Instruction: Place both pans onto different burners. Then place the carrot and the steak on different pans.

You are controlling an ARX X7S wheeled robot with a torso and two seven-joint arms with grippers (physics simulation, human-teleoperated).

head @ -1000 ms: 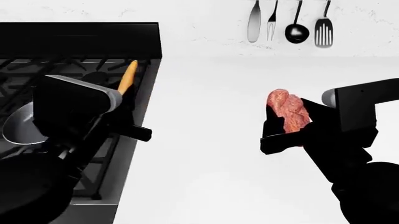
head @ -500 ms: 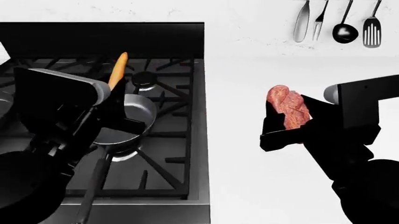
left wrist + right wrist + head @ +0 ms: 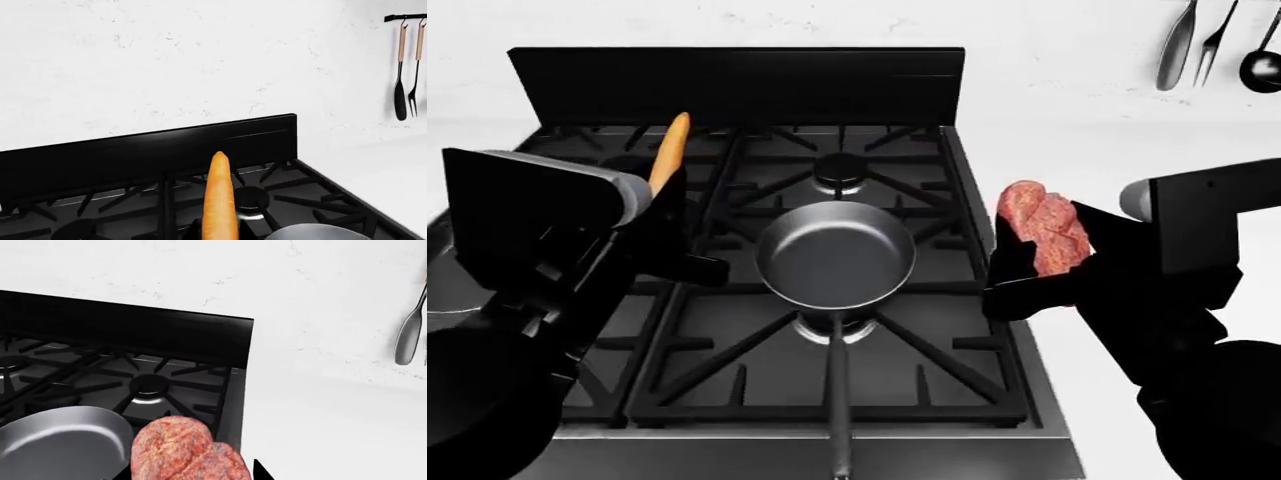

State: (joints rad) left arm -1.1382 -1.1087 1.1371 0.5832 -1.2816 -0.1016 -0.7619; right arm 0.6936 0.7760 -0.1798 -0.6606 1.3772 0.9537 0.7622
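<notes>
The grey steel pan rests on the stove grate, its thin handle pointing toward me. A front burner peeks out under its near rim, and a back burner lies beyond it. My left gripper is shut on the orange carrot, held upright above the stove's left half. My right gripper is shut on the red steak, beside the stove's right edge. The left wrist view has the carrot over the grates with the pan's rim alongside. The right wrist view shows steak and pan. The black pan is partly visible behind my left arm.
A black backguard stands behind the stove. White counter runs to the right of it. Kitchen utensils hang on the white wall at the upper right. My left arm hides the stove's front left corner.
The head view has swung left, so the stove and grey pan now sit mid-picture. Both grippers keep their places in the view, still holding the carrot and the steak.
</notes>
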